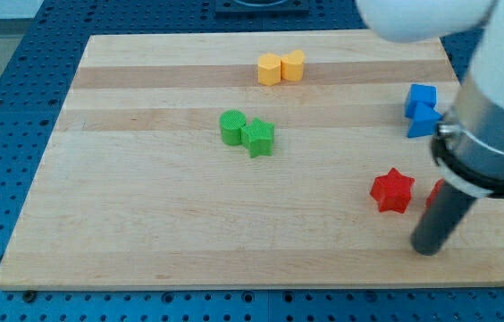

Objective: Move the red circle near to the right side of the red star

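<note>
Pale wooden board (pixel 189 215) lies on a blue perforated table (pixel 2 116). No claw exists here: my tip (pixel 427 249) holds nothing and stands below and right of the red star (pixel 391 190). The red circle (pixel 434 193) is mostly hidden behind the rod, just right of the star.

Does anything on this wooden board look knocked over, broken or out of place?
Nothing stands out. The yellow, green and blue block pairs and the red star lie flat. The arm mostly hides a red block beside my tip.
</note>
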Controlling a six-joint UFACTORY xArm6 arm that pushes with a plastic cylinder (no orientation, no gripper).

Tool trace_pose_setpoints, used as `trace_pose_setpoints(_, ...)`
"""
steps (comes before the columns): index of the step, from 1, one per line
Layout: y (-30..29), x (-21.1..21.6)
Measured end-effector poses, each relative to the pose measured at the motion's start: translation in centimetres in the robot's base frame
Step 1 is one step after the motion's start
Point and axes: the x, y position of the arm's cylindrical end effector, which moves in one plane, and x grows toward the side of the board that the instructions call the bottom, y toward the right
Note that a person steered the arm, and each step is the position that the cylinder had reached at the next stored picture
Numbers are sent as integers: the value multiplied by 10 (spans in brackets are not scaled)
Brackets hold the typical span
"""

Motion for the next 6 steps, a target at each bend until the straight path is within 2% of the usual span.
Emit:
trace_pose_setpoints(2, 58, -17)
trace_pose_setpoints(6, 21, -26)
